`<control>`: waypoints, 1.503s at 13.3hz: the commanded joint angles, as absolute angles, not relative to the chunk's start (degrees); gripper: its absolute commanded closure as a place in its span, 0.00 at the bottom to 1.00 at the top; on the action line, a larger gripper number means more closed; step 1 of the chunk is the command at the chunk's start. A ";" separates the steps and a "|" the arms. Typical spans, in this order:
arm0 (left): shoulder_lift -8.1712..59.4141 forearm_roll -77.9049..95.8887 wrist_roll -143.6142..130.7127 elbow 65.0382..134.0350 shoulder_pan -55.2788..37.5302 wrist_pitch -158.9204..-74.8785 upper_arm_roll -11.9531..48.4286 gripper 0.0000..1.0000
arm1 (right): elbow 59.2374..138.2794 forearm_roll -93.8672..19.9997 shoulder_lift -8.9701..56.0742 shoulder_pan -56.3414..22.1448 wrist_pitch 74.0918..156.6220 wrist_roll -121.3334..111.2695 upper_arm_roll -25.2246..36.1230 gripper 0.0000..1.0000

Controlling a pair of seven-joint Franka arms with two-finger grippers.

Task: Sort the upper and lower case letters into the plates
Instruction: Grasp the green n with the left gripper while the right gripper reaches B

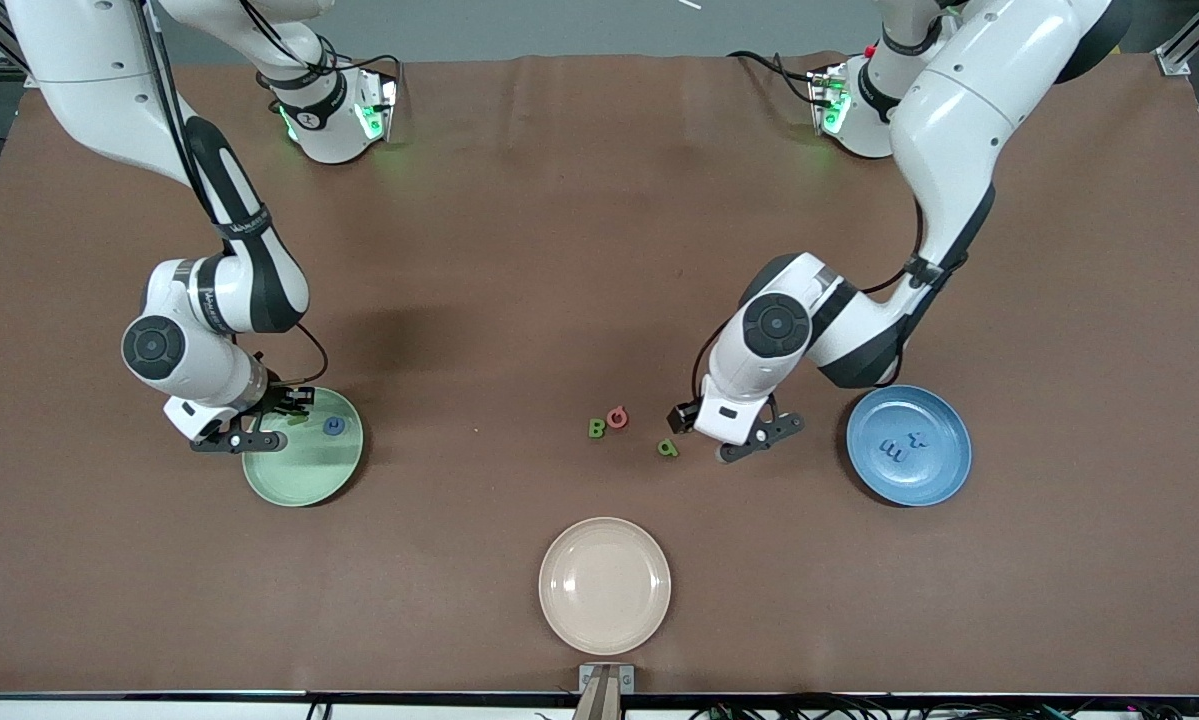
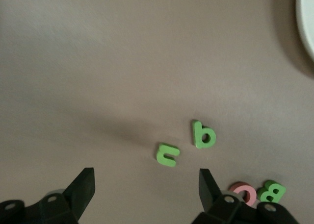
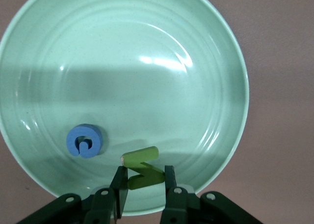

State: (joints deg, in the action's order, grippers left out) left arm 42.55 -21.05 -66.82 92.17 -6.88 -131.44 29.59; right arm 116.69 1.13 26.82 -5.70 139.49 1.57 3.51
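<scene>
Nearest, a cream plate (image 1: 604, 585) sits unused. Right gripper (image 3: 143, 182) pinches a green letter (image 3: 142, 167) over the mint plate (image 1: 304, 470); left gripper (image 2: 147, 187), fingers wide, hovers over worktop letters (image 2: 186, 143) near the blue plate (image 1: 909, 445).

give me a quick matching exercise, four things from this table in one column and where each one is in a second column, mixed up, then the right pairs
Things:
1. blue foam letter G
2. round cream-beige plate
3. green foam lowercase letter b
4. yellow-green foam letter

Places:
A. between the shut fingers of the right gripper
B. lying in the pale mint green plate
C. on the brown table under the open left gripper
D. nearest the front camera, holding nothing

Pairs: 1-B, 2-D, 3-C, 4-A
</scene>
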 commanded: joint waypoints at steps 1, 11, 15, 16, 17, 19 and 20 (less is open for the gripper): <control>46.39 -22.41 -66.71 87.90 -7.99 -130.52 29.27 0.21 | 117.07 0.35 27.16 -4.39 140.89 0.79 2.37 0.65; 50.80 -24.35 -61.18 83.94 -14.85 -130.52 23.73 0.40 | 98.99 -2.11 31.19 -19.92 128.41 34.57 2.11 0.00; 51.15 -24.52 -59.68 84.02 -14.85 -130.61 23.64 0.50 | 87.75 -2.29 40.05 -29.51 128.50 60.67 2.11 0.00; 51.15 -24.52 -59.68 84.02 -14.77 -130.61 23.64 0.56 | 85.28 -2.20 42.17 -31.36 128.58 66.21 2.11 0.00; 51.15 -24.61 -59.68 84.02 -14.77 -130.61 23.64 0.63 | 82.47 -2.20 44.54 -33.12 128.67 72.10 2.11 0.00; 51.07 -24.61 -59.76 84.02 -14.50 -130.61 23.64 0.80 | 75.97 -1.94 49.37 -36.37 128.50 84.67 2.20 0.00; 50.80 -24.61 -59.77 83.94 -14.33 -130.61 23.64 0.87 | 73.15 -1.93 51.31 -37.26 128.41 89.42 2.20 0.00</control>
State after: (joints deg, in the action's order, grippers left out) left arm 50.41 -23.33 -60.00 85.32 -14.31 -131.43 23.77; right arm 81.29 -1.65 46.01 -35.48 129.69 80.69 1.48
